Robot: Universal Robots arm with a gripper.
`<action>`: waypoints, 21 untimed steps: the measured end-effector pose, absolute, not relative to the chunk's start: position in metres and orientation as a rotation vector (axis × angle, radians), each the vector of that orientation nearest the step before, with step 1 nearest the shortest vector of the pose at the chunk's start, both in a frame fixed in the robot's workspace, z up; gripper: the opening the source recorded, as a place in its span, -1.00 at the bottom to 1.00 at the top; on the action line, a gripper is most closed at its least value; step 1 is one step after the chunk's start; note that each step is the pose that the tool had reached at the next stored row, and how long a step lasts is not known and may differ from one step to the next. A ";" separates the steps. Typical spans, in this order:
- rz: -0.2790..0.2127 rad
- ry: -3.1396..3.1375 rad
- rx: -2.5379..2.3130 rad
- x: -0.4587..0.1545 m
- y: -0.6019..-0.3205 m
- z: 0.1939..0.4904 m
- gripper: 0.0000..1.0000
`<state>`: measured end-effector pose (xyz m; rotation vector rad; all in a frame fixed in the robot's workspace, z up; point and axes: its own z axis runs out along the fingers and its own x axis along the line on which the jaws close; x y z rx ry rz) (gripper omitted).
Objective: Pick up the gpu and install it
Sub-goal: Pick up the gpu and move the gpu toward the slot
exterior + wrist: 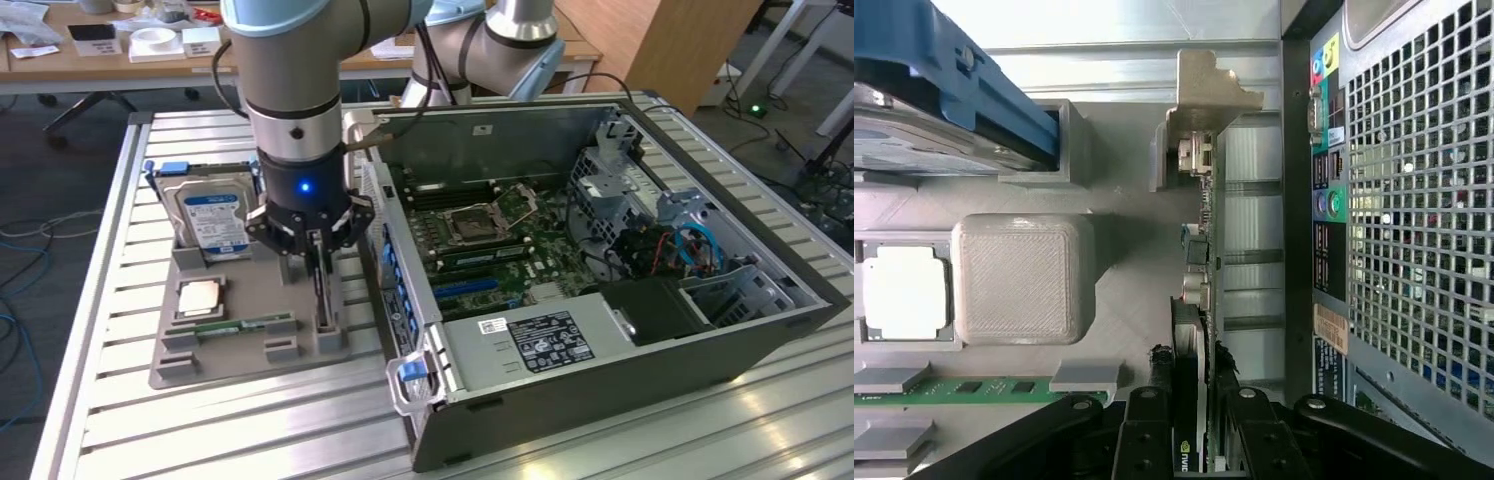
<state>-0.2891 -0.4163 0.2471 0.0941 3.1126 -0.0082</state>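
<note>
The gripper (1194,405) has its jaws clenched on the thin upper edge of the gpu (1196,290). The card stands on edge in the grey holder tray (227,360) on the desk (200,430), just beside the open computer case (667,370). With so slim a hold the card could tilt, and its bracket might snag the tray slot or strike the case wall.

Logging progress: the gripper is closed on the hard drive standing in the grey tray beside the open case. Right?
Not the hard drive. The wrist view shows the gripper closed on the gpu, standing in the grey tray beside the open case.
</note>
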 end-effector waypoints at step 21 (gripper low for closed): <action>-0.008 3.113 0.094 -0.289 -0.416 0.298 -0.47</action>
